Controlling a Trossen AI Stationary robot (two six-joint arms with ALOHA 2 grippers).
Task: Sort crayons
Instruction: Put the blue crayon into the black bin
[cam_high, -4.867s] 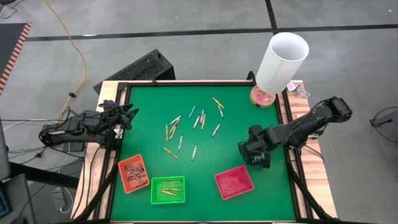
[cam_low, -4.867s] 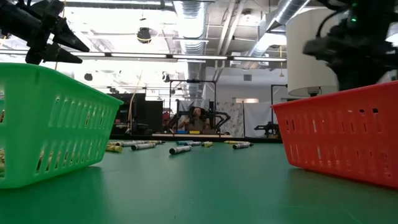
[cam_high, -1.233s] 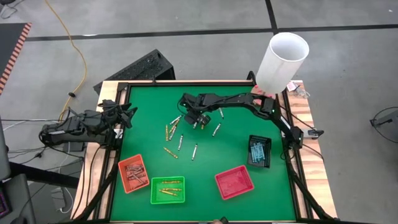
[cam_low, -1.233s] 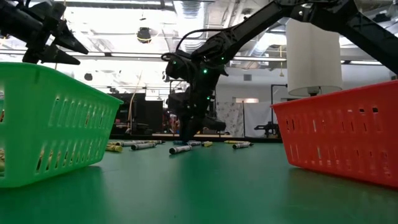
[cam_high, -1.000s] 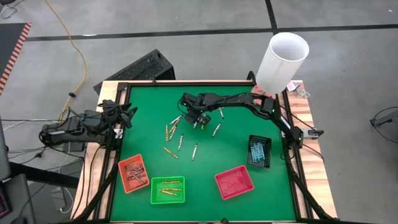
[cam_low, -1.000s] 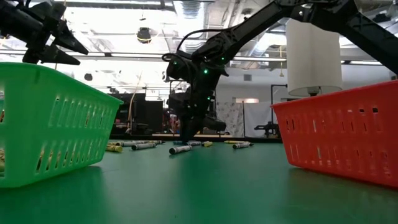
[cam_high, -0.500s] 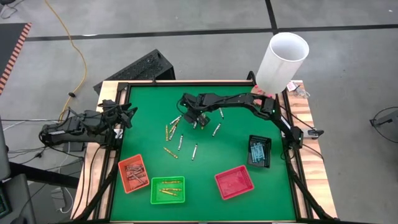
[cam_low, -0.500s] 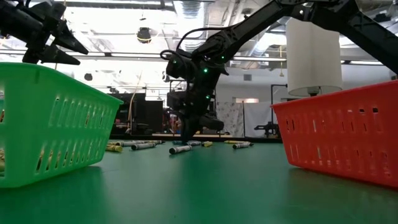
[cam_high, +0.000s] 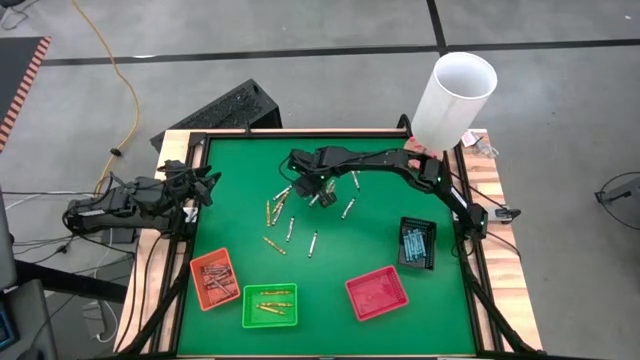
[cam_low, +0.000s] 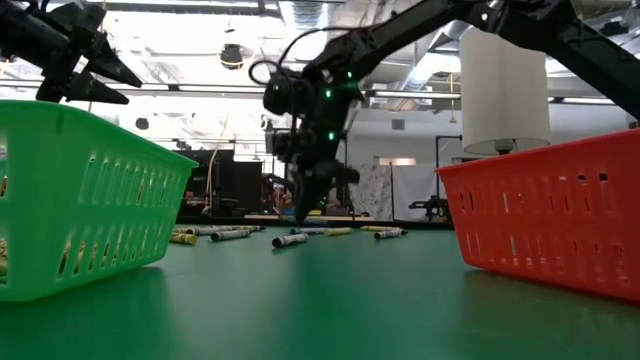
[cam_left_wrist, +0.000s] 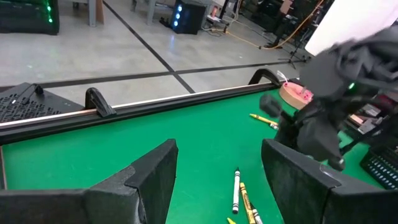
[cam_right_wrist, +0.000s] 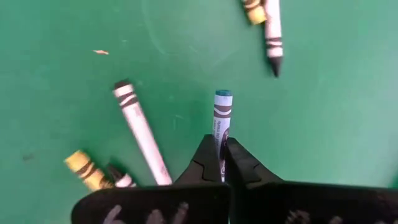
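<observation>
Several crayons (cam_high: 289, 229) lie scattered flat on the green mat (cam_high: 240, 170). My right gripper (cam_high: 305, 188) reaches from the right over the mat's far middle and is shut on a light blue crayon (cam_right_wrist: 220, 118); it also shows in the low view (cam_low: 302, 208), a little above the mat. My left gripper (cam_left_wrist: 217, 180) is open and empty at the table's left edge (cam_high: 200, 186). My right gripper pinches the light blue crayon between its two fingertips (cam_right_wrist: 208, 158). The fingers point down at the mat from above and lie along the crayon. The crayon's free end (cam_right_wrist: 222, 95) sticks out past the fingertips toward the mat; whether it is clear of the mat, I cannot tell.
An orange tray (cam_high: 214, 278), a green tray (cam_high: 269, 305) and a red tray (cam_high: 377, 292) stand along the near edge, and a black tray (cam_high: 417, 243) with light blue crayons stands at the right. A tall white cylinder (cam_high: 455, 98) stands at the far right corner.
My right gripper has gone down toward the mat and shut, with the light blue crayon between its fingers.
</observation>
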